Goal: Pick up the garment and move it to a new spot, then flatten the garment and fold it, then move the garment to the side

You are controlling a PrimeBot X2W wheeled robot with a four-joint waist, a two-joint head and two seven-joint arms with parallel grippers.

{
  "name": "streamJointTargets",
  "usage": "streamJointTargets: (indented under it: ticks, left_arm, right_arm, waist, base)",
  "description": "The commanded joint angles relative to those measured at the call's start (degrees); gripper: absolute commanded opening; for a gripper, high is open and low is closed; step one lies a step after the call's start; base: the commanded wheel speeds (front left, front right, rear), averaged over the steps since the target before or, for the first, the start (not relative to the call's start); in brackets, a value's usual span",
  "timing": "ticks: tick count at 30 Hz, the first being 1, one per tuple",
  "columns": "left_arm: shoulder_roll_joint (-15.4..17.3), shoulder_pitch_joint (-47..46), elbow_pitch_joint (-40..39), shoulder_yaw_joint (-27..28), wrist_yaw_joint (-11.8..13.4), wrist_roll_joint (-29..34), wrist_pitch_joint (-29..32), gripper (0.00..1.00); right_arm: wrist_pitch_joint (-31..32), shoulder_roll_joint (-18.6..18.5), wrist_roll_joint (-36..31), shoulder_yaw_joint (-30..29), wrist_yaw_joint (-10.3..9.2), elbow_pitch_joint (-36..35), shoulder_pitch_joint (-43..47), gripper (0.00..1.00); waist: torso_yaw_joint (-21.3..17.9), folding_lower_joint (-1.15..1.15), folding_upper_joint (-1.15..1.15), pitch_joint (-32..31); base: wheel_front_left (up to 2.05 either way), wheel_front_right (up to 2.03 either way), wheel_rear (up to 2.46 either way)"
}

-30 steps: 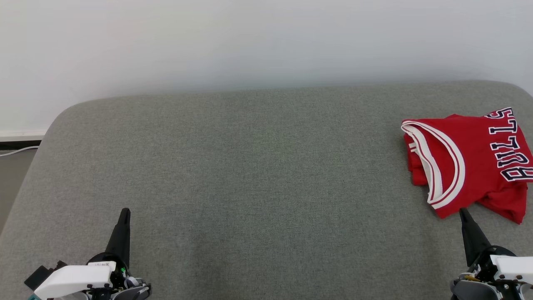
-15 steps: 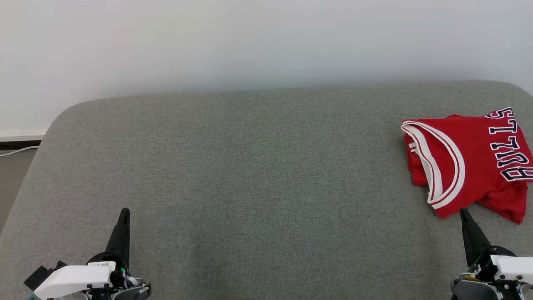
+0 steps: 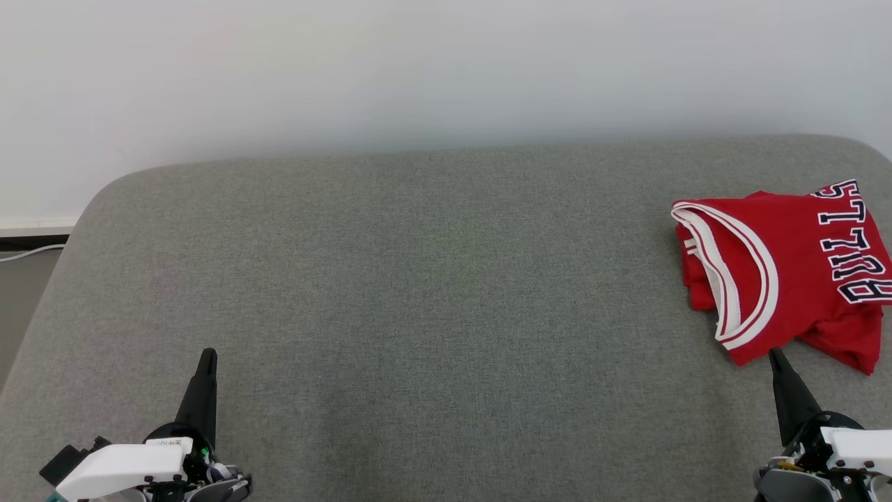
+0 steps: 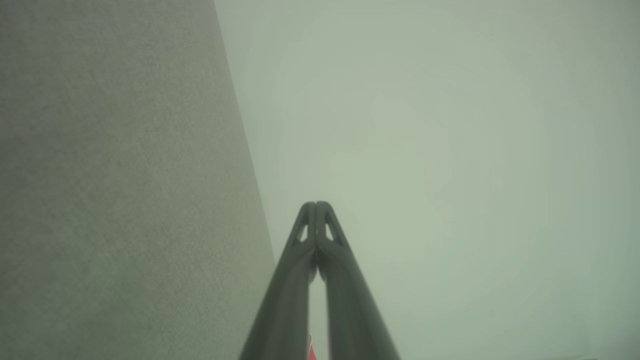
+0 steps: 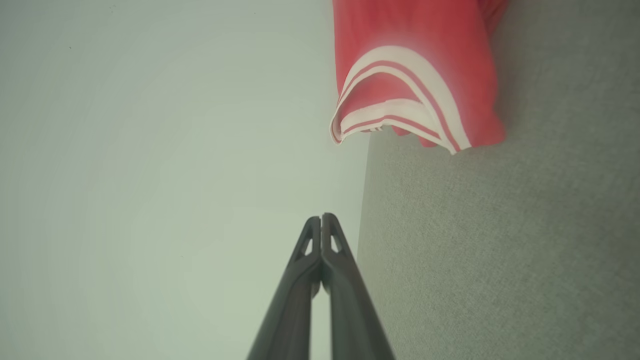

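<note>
The garment (image 3: 787,268), a red jersey with white trim and dark lettering, lies folded at the right edge of the grey padded surface (image 3: 432,279). My right gripper (image 3: 773,355) is shut at the lower right, its tip just short of the jersey's near corner, holding nothing. In the right wrist view the garment (image 5: 415,75) lies ahead of the closed right gripper (image 5: 321,217). My left gripper (image 3: 208,354) is shut at the lower left, far from the jersey; the left wrist view has this left gripper (image 4: 316,205) closed and empty.
A pale wall (image 3: 418,70) rises behind the grey surface. At the far left the surface rounds off, and past that corner are floor and a white cable (image 3: 28,252). Between the two grippers the grey surface stretches wide.
</note>
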Motion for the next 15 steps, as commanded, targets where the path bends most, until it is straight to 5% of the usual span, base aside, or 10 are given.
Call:
streamJointTargets:
  ticks: [1, 15]
  left_arm:
    - [0.52, -3.30, -1.28, 1.87, -0.48, 0.28, 0.26, 0.00]
    - [0.45, -3.31, -1.27, 1.96, -0.48, 0.36, 0.34, 0.00]
  right_arm:
    - [0.65, -0.59, -0.41, 1.10, 0.02, -1.48, -2.52, 0.00]
    - [0.77, -0.48, -0.53, 0.96, 0.02, -1.47, -2.53, 0.00]
  waist:
    - [0.00, 0.00, 0.00, 0.00]
    - [0.00, 0.00, 0.00, 0.00]
  base:
    - [0.00, 0.00, 0.00]
    - [0.00, 0.00, 0.00]
